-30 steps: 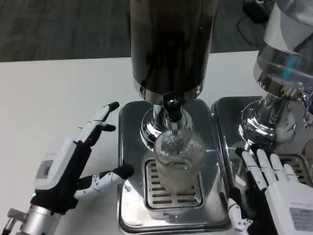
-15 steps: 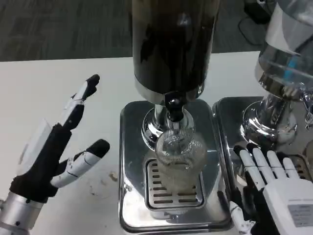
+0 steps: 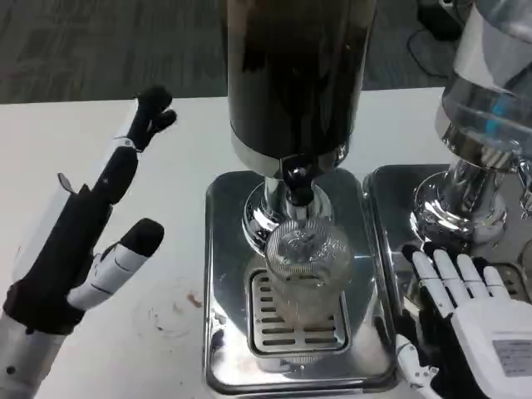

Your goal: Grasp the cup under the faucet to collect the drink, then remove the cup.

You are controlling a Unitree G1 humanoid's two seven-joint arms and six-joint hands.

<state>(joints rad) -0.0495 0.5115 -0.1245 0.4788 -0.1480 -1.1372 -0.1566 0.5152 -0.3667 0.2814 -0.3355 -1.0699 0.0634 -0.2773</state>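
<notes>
L hand (image 3: 79, 229) raised over the white table (image 3: 174, 166) near its left edge, fingers spread wide, holding nothing, well apart from the dispenser. Faint brownish stains (image 3: 174, 309) on table just beside the square polished steel drip tray (image 3: 224, 249). Ribbed clear glass cup (image 3: 303, 270) stands upright on the slotted grate (image 3: 278, 328) at tray centre, directly under the black-knobbed faucet (image 3: 297, 184) of the dark cylindrical drink dispenser (image 3: 295, 75). R hand (image 3: 465, 312) at tray's right edge, fingers extended & slightly apart, empty, not touching cup. Second chrome dispenser w/ clear tank (image 3: 482, 125) on its own tray by table's right edge.
</notes>
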